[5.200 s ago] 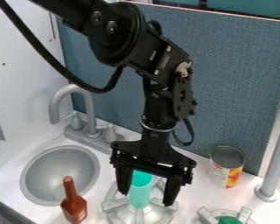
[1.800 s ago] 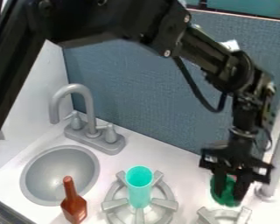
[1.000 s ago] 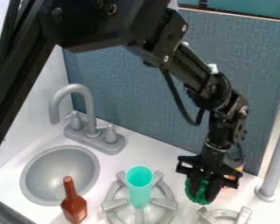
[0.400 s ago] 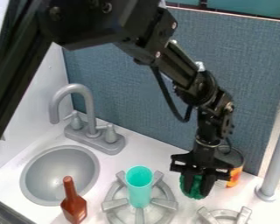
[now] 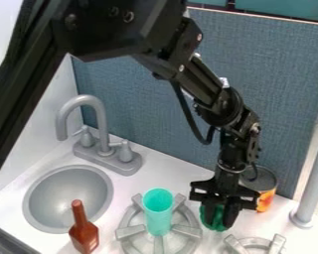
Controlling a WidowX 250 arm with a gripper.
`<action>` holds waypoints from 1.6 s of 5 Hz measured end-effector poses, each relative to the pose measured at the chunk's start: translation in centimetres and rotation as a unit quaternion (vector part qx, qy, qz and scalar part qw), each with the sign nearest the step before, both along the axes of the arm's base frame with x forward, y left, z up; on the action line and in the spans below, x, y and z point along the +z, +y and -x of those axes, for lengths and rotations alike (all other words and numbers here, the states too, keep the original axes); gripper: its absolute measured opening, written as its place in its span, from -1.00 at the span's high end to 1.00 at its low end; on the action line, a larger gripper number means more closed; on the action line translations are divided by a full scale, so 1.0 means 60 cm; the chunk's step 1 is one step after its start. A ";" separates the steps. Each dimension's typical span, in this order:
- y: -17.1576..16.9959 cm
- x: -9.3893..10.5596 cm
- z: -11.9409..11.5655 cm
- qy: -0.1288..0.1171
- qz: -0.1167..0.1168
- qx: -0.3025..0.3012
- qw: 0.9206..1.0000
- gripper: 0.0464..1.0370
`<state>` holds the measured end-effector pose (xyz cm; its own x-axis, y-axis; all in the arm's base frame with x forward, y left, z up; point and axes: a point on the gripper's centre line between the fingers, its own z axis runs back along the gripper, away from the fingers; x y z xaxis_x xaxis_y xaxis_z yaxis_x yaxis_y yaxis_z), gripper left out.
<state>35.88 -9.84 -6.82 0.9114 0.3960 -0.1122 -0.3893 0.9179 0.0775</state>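
Note:
My gripper (image 5: pixel 219 214) hangs at the lower right, between the two burners and in front of the can. It is shut on a round green object (image 5: pixel 212 220), whose surface shows around and between the fingers; whether it touches the counter, I cannot tell. To the left, a turquoise cup (image 5: pixel 157 212) stands upright on the larger grey burner (image 5: pixel 132 240). A tin can (image 5: pixel 264 189) with an orange and white label is just behind and right of the gripper, partly hidden by it.
A brown bottle (image 5: pixel 83 235) stands by the round grey sink (image 5: pixel 36 218), with a faucet (image 5: pixel 89 101) behind. Another burner (image 5: pixel 258 242) sits at the bottom right, and a grey post (image 5: pixel 312 181) rises at the right edge.
The green object left the right burner in my gripper's hold. It came left past the can and most recently dipped slightly.

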 end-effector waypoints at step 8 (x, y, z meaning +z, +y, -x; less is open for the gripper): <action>-0.031 0.171 0.065 -0.055 -0.016 -0.052 0.997 -0.95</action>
